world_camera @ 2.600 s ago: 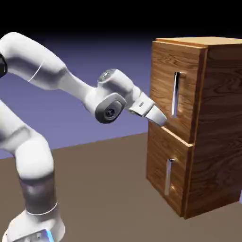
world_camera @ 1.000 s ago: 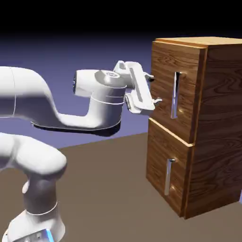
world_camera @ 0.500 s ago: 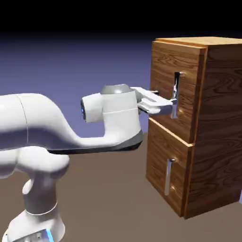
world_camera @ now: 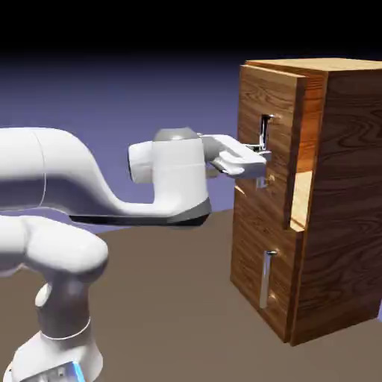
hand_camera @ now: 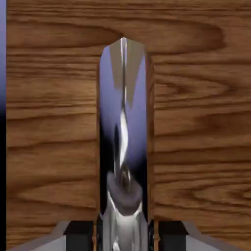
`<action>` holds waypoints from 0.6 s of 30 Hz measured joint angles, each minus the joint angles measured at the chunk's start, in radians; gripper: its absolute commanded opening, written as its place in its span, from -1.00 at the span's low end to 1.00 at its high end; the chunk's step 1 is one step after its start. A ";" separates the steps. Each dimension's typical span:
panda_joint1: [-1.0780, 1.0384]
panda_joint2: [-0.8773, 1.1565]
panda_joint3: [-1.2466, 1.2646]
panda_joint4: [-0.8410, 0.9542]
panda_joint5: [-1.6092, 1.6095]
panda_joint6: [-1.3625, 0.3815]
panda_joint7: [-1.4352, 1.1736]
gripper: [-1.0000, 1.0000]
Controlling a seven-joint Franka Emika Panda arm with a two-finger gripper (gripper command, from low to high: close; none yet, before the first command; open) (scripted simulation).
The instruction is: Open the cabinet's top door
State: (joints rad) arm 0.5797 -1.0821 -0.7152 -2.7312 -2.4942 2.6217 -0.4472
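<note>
The cabinet (world_camera: 339,201) of reddish-brown wood stands at the right of the exterior view. Its top door (world_camera: 265,97) is swung partly out, and a gap shows the lit inside at the door's right edge. My gripper (world_camera: 261,153) reaches in level from the left and is shut on the door's vertical silver handle (world_camera: 264,128). In the hand view the handle (hand_camera: 123,122) runs up the middle between my two fingertips (hand_camera: 78,234), with the door's wood (hand_camera: 54,122) filling the picture behind it.
The lower door (world_camera: 254,261) with its shorter silver handle (world_camera: 265,278) stays flush with the cabinet front. The brown table (world_camera: 164,313) stretches between the robot's base and the cabinet.
My gripper has closed on the top door's handle and drawn back to the left. The door, flush half a second ago, now stands ajar.
</note>
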 measured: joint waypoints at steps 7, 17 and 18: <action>-0.135 -0.070 0.254 -0.147 0.284 -0.190 -0.060 -1.00; -0.154 -0.118 0.616 -0.234 0.706 -0.494 -0.108 -1.00; -0.150 -0.114 0.652 -0.235 0.747 -0.526 -0.107 -1.00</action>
State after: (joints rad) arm 0.4302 -1.1958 -0.0628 -2.9657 -1.7472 2.0953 -0.5546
